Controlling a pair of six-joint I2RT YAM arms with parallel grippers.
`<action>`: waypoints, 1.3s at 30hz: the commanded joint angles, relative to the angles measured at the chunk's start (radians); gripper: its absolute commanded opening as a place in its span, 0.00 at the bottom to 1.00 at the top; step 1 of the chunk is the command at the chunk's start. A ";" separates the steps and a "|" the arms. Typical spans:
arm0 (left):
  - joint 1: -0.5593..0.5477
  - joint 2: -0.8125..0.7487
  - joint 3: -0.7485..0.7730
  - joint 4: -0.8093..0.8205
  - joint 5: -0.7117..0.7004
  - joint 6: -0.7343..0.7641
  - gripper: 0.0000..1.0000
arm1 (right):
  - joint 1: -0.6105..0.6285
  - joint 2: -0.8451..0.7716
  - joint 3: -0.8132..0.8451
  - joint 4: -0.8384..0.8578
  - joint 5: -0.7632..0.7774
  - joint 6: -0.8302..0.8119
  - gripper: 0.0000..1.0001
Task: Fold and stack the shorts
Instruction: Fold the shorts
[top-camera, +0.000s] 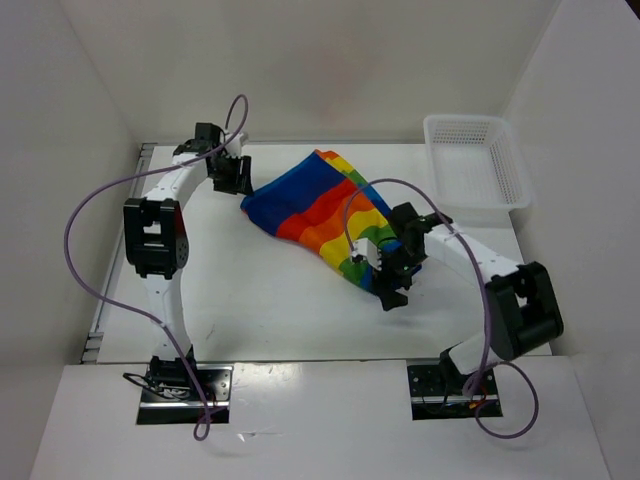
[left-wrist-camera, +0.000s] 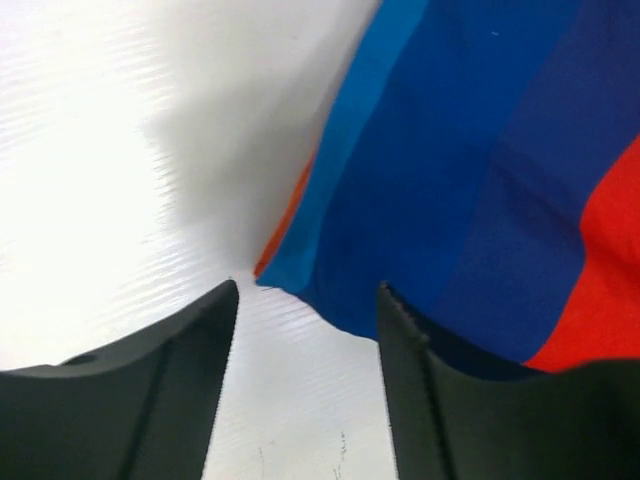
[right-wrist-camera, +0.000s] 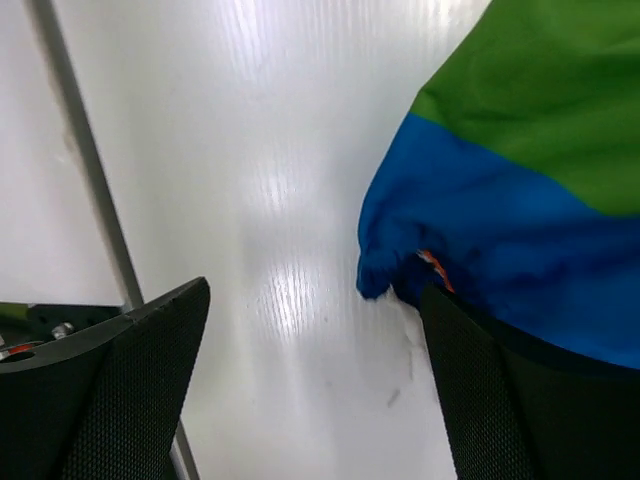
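Note:
The rainbow-striped shorts (top-camera: 318, 213) lie folded on the white table, running from back centre down toward the right arm. My left gripper (top-camera: 236, 180) sits at their blue left corner; in the left wrist view it (left-wrist-camera: 308, 300) stands open over bare table, the blue cloth (left-wrist-camera: 470, 170) just ahead and beside the right finger (left-wrist-camera: 420, 390). My right gripper (top-camera: 394, 278) is at the green and blue near end; in the right wrist view it (right-wrist-camera: 315, 300) is open wide, with the blue fabric edge (right-wrist-camera: 470, 240) next to its right finger (right-wrist-camera: 480, 400), nothing held.
A white mesh basket (top-camera: 477, 160) stands at the back right of the table. Purple cables loop from both arms over the table. A metal rail (right-wrist-camera: 85, 170) runs along the table's edge in the right wrist view.

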 joint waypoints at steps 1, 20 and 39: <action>0.039 -0.012 0.012 0.018 0.000 0.004 0.66 | 0.002 -0.173 0.122 -0.159 -0.063 -0.022 0.91; -0.090 0.177 0.013 0.016 0.028 0.004 0.75 | -0.148 -0.065 0.212 0.496 0.033 0.741 0.84; 0.073 -0.481 -0.711 -0.249 0.181 0.004 0.55 | -0.205 0.024 0.225 0.700 0.116 0.809 0.83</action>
